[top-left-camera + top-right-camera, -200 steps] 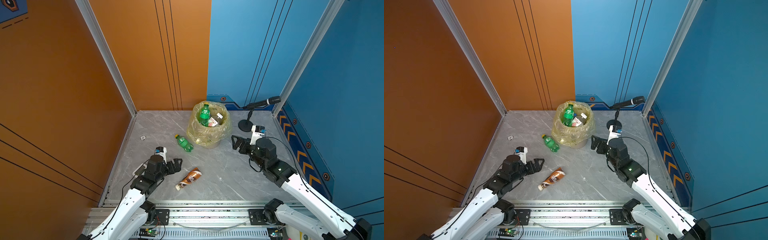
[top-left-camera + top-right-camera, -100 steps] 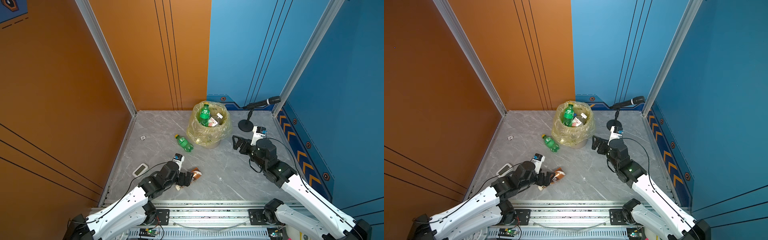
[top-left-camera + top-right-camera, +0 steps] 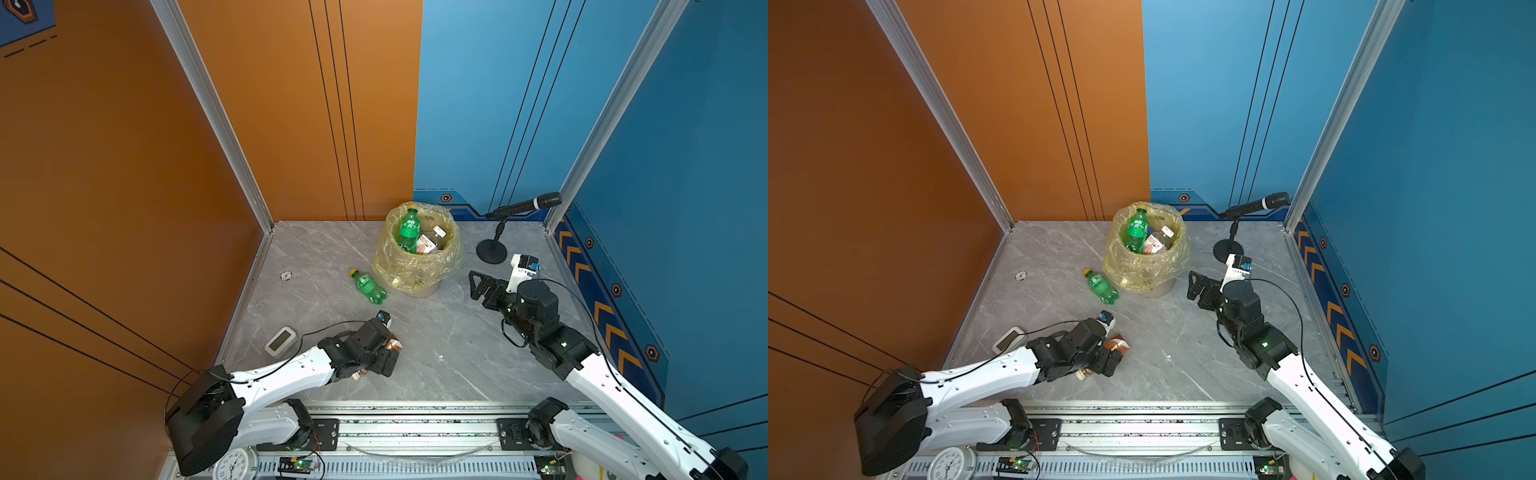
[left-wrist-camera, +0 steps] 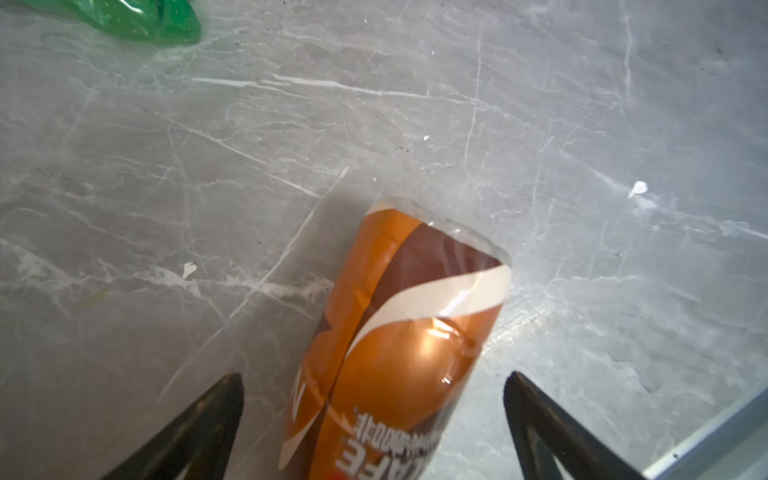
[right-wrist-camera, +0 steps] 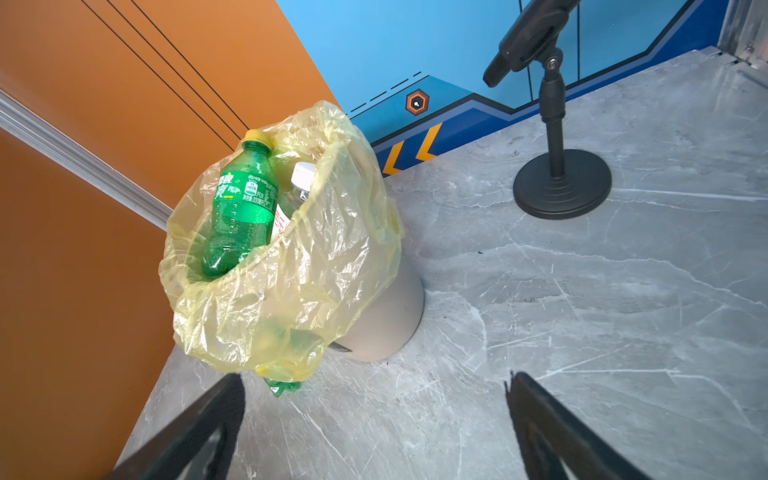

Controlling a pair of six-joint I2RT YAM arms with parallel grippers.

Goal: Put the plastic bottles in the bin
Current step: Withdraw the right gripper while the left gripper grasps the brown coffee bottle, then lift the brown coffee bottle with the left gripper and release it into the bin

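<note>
The brown-and-white sleeved bottle (image 4: 399,345) lies on its side on the grey marbled surface (image 4: 582,124), near the front edge. Its orange and brown wrap has a cream swirl and big white letters of which I can make out A, F, E, plus a line of smaller characters too blurred to read. The left tool (image 4: 374,376) is down over it with its jaws wide, one on each side of the sleeve and a gap showing on both sides. Further back stands the bin (image 5: 382,316), its crinkled yellow bag (image 5: 316,266) draped over the rim. Inside, a green yellow-capped bottle (image 5: 243,203) leans upright, its label carrying a white logo and fine Chinese print. Next to it are a white-capped bottle (image 5: 302,174) and a red-and-white label (image 3: 426,243) whose writing I cannot read. Anything deeper in the bin is hidden. A second green bottle (image 3: 368,286) lies on its side just beside the bin, yellow cap pointing away from it. The right tool (image 3: 480,286) hangs near the bin's other side, jaws wide with nothing between them. A microphone (image 3: 523,205) on a round-based stand sits behind it.
</note>
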